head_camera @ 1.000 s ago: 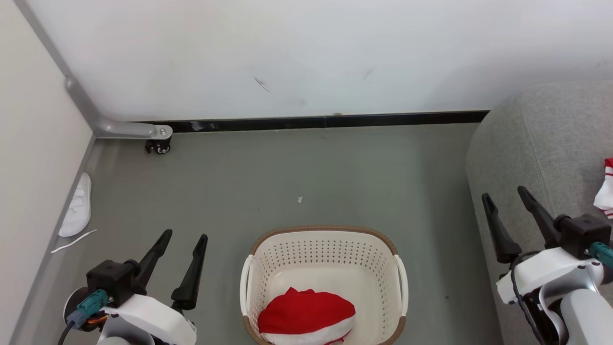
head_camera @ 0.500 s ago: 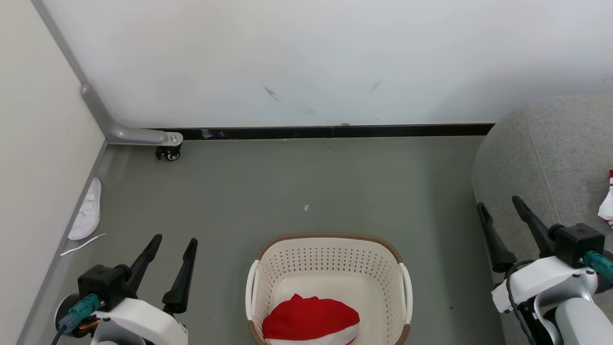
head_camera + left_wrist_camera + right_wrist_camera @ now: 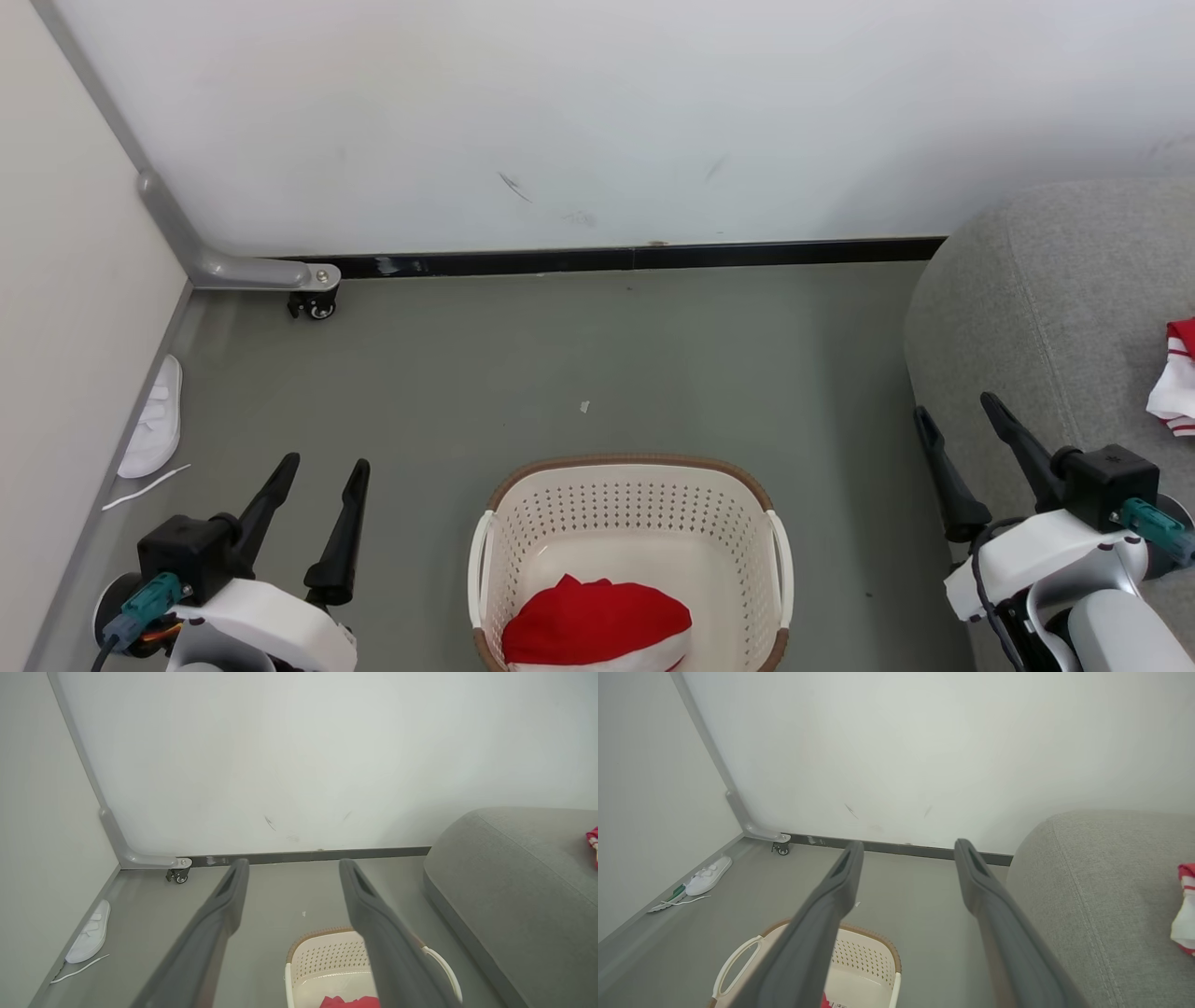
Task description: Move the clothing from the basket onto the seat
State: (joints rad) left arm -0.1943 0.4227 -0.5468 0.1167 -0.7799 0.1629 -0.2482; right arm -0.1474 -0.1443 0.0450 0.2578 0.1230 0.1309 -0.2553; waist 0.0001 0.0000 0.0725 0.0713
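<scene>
One basket (image 3: pixel 635 509) of cream-white plastic on the grey floor (image 3: pixel 560 355), midway between the floor's left and right edges and well short of its far edge. Rounded-rectangle shape, walls pierced with rows of small holes, brown woven-look rim, two pale loop handles, one per side. Inside it, one red garment (image 3: pixel 597 621), soft and bunched into a dome, white band along its lower edge, lying against the near wall.

One seat (image 3: pixel 1027 299) along the floor's right edge: grey sofa, coarse weave, rounded corner, one stitched seam down its side. On top of it, a second garment (image 3: pixel 1174 378), crumpled, red and white with thin stripes, partly cut off by the picture's edge.

Two end effectors, each with two long dark tapered fingers, both spread wide and holding nothing. Left end effector (image 3: pixel 324 462) over the floor left of the basket; right end effector (image 3: pixel 956 405) by the seat's rounded side, right of the basket.

One white slipper (image 3: pixel 154 420) at the floor's left edge, a thin white strip (image 3: pixel 145 485) just beside it. One small black caster (image 3: pixel 313 306) under a grey metal bracket (image 3: pixel 252 273) in the far left corner. One black baseboard (image 3: pixel 653 255) along the far edge. One tiny pale scrap (image 3: pixel 584 407) mid-floor, beyond the basket.
</scene>
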